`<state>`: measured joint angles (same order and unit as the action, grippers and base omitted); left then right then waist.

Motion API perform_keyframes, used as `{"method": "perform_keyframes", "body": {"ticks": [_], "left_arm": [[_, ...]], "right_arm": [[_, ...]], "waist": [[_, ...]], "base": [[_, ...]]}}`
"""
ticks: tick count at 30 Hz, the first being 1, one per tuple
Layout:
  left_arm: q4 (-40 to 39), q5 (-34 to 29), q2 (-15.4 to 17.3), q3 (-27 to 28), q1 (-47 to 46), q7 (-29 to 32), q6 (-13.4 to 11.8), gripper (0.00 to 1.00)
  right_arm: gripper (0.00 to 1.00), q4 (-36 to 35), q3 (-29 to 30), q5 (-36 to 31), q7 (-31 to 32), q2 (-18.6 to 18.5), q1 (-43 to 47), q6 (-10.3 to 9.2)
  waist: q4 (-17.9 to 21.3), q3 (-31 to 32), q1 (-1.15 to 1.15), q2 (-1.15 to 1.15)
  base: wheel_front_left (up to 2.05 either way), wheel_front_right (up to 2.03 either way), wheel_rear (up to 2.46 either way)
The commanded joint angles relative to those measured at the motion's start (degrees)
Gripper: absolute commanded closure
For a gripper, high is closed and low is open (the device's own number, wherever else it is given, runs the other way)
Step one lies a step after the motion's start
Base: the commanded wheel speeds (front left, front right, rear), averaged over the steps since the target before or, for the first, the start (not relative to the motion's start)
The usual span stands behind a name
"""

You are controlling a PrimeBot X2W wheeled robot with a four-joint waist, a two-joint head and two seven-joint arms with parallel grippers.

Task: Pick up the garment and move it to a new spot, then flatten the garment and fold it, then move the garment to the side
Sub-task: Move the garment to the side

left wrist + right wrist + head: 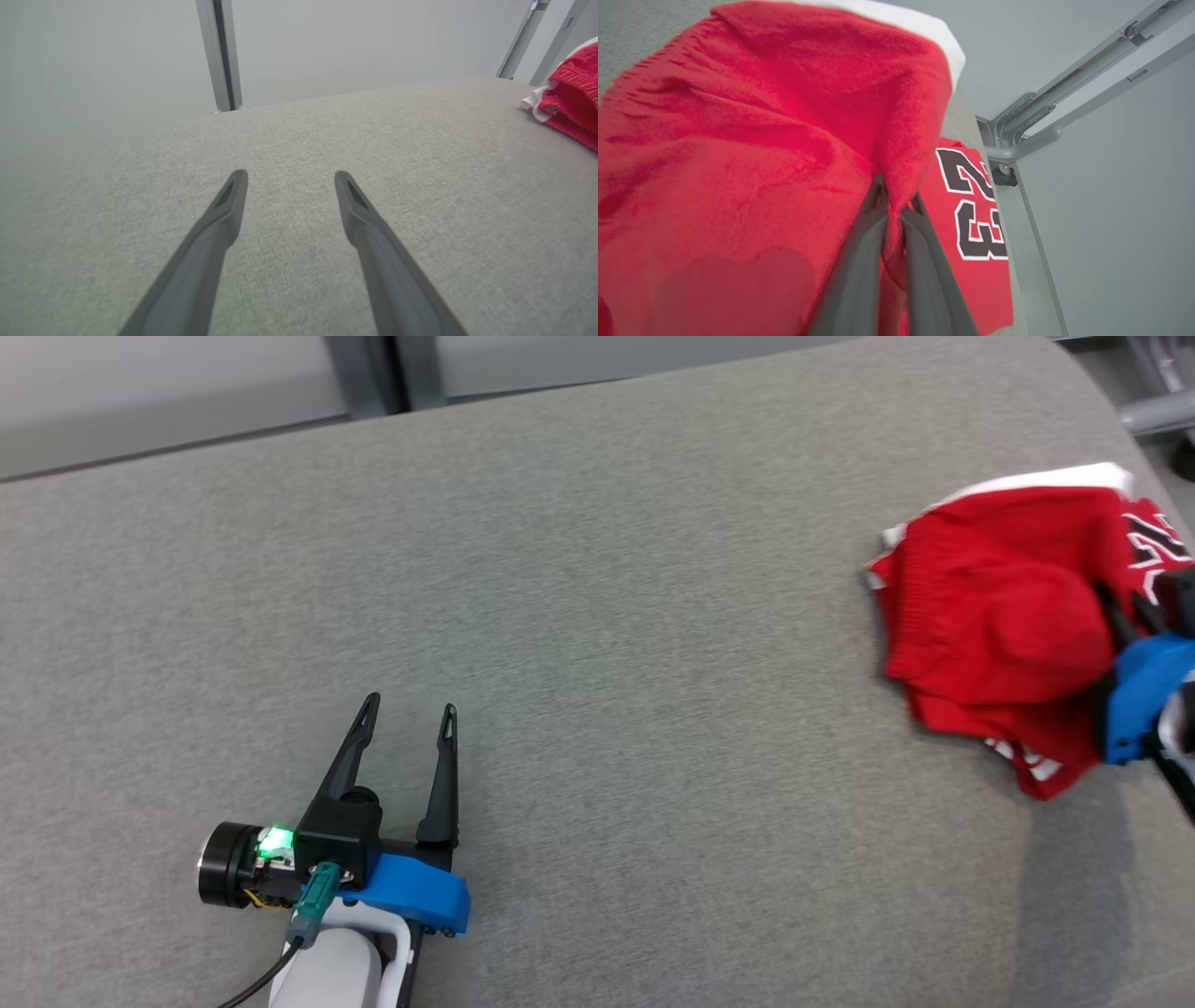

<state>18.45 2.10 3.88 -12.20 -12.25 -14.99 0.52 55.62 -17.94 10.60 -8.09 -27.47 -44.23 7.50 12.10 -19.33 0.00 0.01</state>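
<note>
Left fingers [442, 775] spread wide, empty, above bare table [653, 616]. Right fingers [864, 252] pinched shut on a fold of the red garment [990, 607], which is bunched around and beyond their tips. Judgement: lift well clear before carrying, or trailing cloth may drag.

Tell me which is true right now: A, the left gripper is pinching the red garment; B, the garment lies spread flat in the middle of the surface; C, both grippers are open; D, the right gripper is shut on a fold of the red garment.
D: the right wrist view shows the right gripper closed on a fold of the red garment, while the left gripper stands open over the grey surface.
</note>
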Motion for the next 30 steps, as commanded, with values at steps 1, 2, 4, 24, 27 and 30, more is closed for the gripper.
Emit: {"method": "perform_keyframes", "body": {"ticks": [1,2,4,24,27,30], "left_arm": [[-0.26,0.36,-0.03,0.05,-0.29,-0.26,-0.24,0.00],[-0.38,0.41,-0.13,0.18,-0.36,-0.26,-0.41,0.00],[-0.66,0.72,-0.27,0.56,-0.33,-0.26,-0.55,0.00],[-1.01,0.33,-0.45,3.29,0.40,-0.26,-1.27,0.00],[-1.22,0.44,-0.57,3.55,0.90,-0.26,-1.83,0.00],[-1.14,0.68,-0.60,3.82,1.61,-0.26,-2.25,0.00]], "right_arm": [[1.00,1.21,1.26,-0.72,0.68,-1.35,-1.18,-0.02],[1.00,2.28,2.41,-1.41,1.24,-2.41,-1.42,-0.02],[1.00,4.15,4.81,-3.03,1.93,-3.96,-1.59,-0.03],[0.00,-14.95,34.40,-19.20,-7.08,14.33,2.29,-0.02],[0.00,-22.05,32.98,-17.53,-7.09,19.76,7.00,-0.02],[0.00,-24.61,32.35,-16.06,-7.09,21.78,10.76,-0.02]], "waist": [[-1.93,-1.41,0.00,-0.01],[-2.41,-1.55,0.00,-0.01],[-3.33,-1.72,0.00,-0.01],[-5.07,1.52,0.00,-0.01],[-6.22,3.07,0.00,-0.01],[-7.17,4.20,0.00,-0.01]], "base": [[0.00,0.00,0.00],[0.00,0.00,0.00],[0.00,0.00,0.00],[0.00,0.00,0.00],[0.00,0.00,0.00],[0.00,0.00,0.00]]}}
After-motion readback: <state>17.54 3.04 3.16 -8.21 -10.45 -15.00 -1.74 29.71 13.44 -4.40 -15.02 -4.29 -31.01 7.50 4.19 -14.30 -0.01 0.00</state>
